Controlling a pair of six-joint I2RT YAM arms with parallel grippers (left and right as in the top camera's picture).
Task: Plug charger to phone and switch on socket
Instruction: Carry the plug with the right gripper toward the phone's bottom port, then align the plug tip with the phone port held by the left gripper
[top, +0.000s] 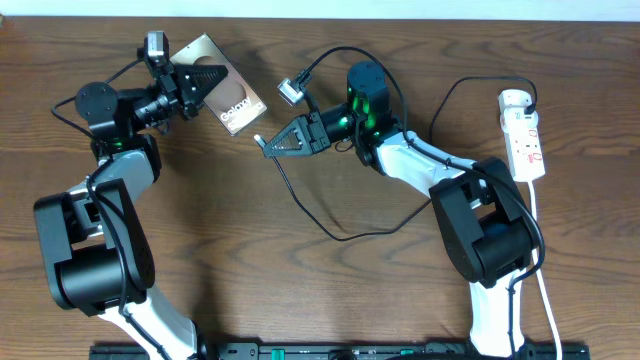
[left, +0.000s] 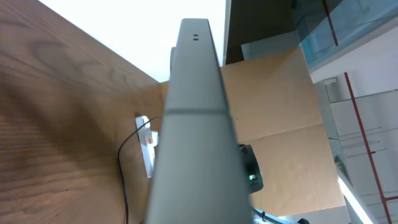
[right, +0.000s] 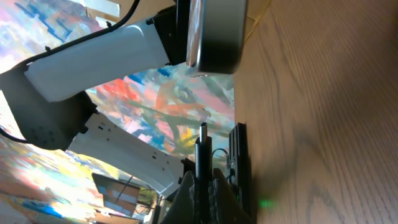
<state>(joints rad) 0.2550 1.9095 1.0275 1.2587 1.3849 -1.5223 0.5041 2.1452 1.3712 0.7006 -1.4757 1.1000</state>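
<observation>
Worked at a brown wooden table with both arms stretched toward its far side. Left the socket, a narrow white strip with red switch marks, lying flat at the far right edge, well apart from both grippers; switch positions too small to tell. Held the phone tilted up off the wood at the far left-centre, with the left gripper pressed shut on its upper end, lettered face upward and lower end turned toward the right arm. Judged it rigid, smooth and light, apt to slip or twist under a push, so best clamped across its flat faces. Trailed the charger, a thin black cable, in a slack loop across mid-table and back up to the round white adapter, sitting on the strip's far end. Judged the cable limp, no help in steering, best taken just behind the tip. Pinched it there with the right gripper closed tight, the small plug tip poking out beyond the grip, near the phone's end but apart from it. Judged the tip thin and easily bent, wanting a straight line in.
</observation>
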